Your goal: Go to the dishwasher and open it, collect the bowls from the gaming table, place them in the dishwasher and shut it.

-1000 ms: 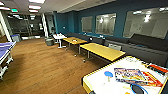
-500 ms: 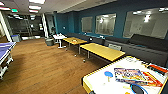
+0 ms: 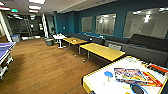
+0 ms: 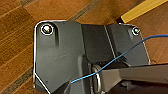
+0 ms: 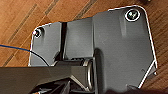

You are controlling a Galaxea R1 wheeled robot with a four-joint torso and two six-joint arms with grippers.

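two yellow desks (image 3: 103, 50) stand in a row along the grey sofa (image 3: 140, 46) under the blue wall, likely set there for seated people. nearer than those yellow desks, the long white-topped gaming desk (image 3: 100, 81) with its yellow edge carries a colourful board (image 3: 128, 75), a small blue paddle (image 3: 108, 74) and a dark round thing (image 3: 138, 89) that i cannot name as a bowl. no dishwasher is seen. both wrist views look down on wooden floor (image 4: 20, 37); whether either claw is open or closed i cannot tell.
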